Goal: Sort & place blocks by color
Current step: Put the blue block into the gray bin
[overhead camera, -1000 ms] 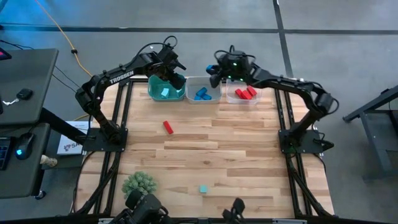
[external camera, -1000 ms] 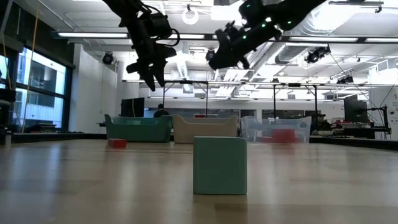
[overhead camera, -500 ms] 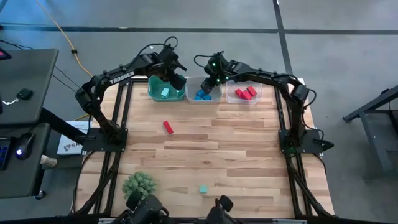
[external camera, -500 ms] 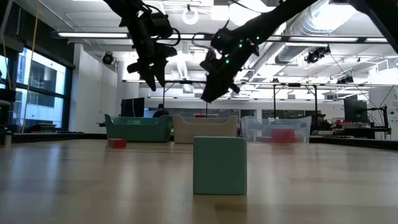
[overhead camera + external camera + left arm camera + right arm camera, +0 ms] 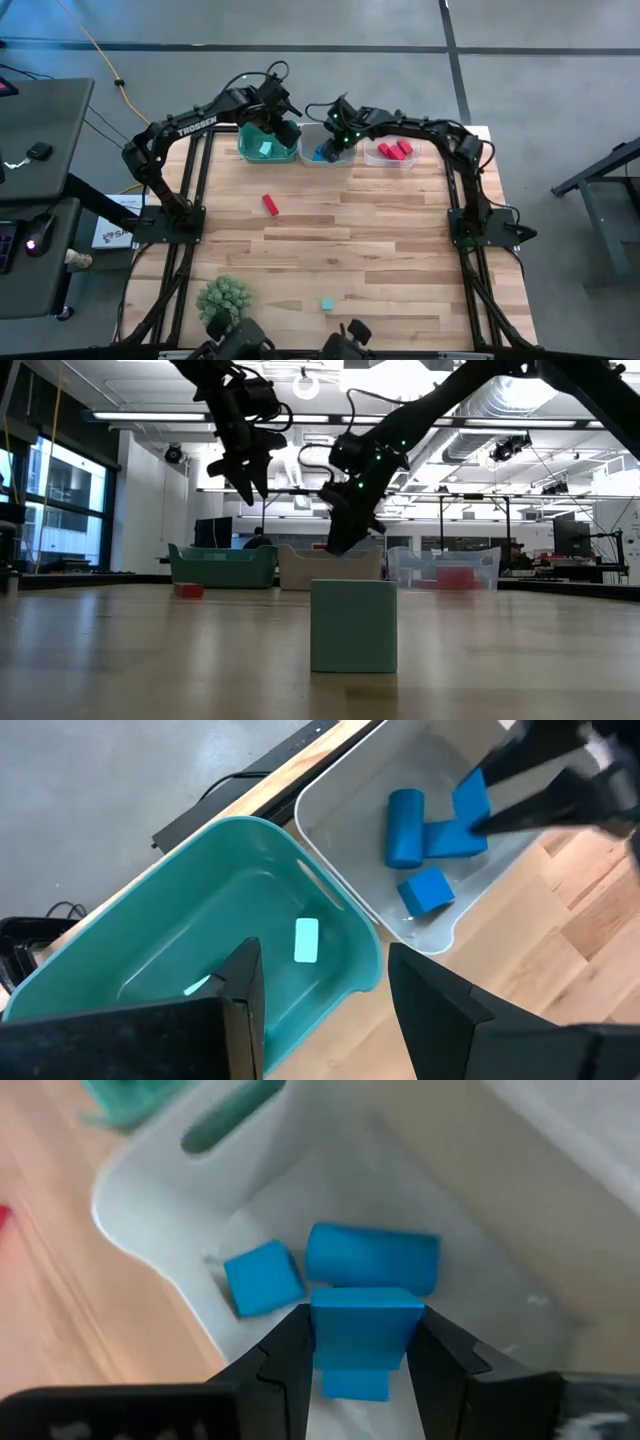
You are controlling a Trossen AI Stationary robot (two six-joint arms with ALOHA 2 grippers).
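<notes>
While hanging over white middle bin (image 5: 327,157), right pincer (image 5: 358,1342) grips blue block (image 5: 364,1327) between fingers (image 5: 285,1360); three more blue blocks (image 5: 372,1258) lie in bin below. Left pincer (image 5: 325,995) hovers above teal bin (image 5: 262,152), jaws parted, nothing held; light teal blocks (image 5: 306,939) rest inside. Clear bin (image 5: 392,158) at row's right end holds red blocks (image 5: 394,150). Loose on wooden desk (image 5: 380,250): red block (image 5: 269,204) near bins, teal cube (image 5: 326,304) near front edge, well apart. Green plant ball (image 5: 223,295) at front left.
</notes>
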